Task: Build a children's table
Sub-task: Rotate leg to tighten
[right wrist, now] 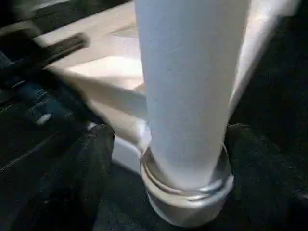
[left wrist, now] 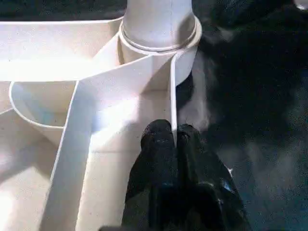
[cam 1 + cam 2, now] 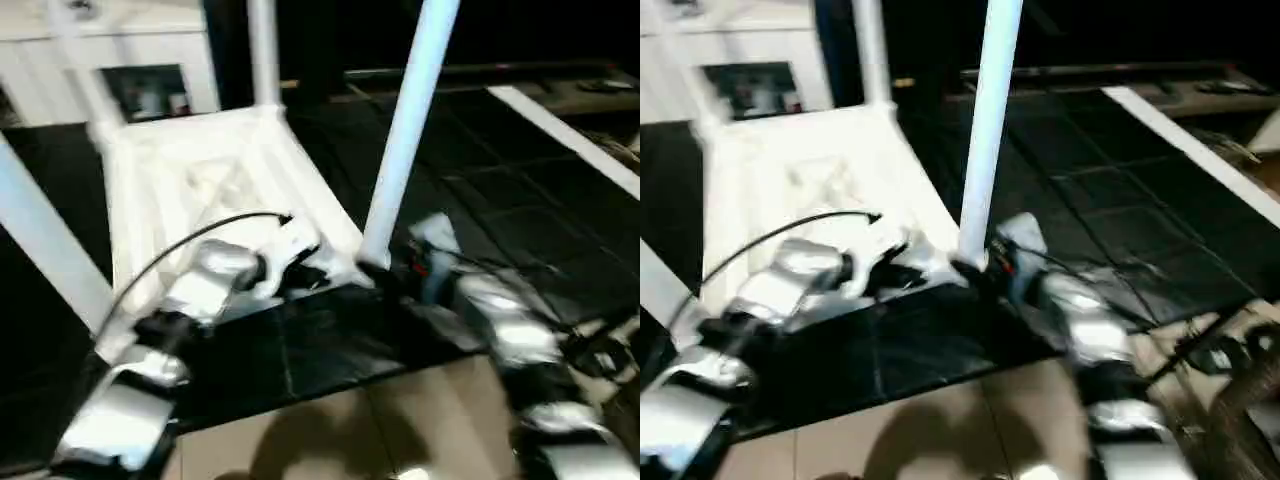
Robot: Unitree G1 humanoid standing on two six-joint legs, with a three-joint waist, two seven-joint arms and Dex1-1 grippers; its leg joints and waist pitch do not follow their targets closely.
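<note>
The children's table lies upside down on the black-covered table top, its ribbed underside facing up and its legs pointing toward the ceiling. The relation that matters is at the near corner on the robot's right, where a leg stands almost upright in its round socket, its long axis running straight up and leaning only slightly. The right gripper sits at the foot of this leg: in the right wrist view the two black fingers stand spread on either side of the shaft, with a visible gap on each side, so the leg lies between them but is not pinched. The leg therefore stands directly ahead of the right gripper, crosswise to its fingers. The left gripper is pressed together; in its wrist view the closed fingertips straddle a thin upright rib of the frame just inside the same corner, and seem to clamp it, which would steady the table. Both arms meet at this corner, the right one nearer the leg itself. Judging by this, the leg looks seated, and any next move by the right arm starts from an unclamped hold around its base.
</note>
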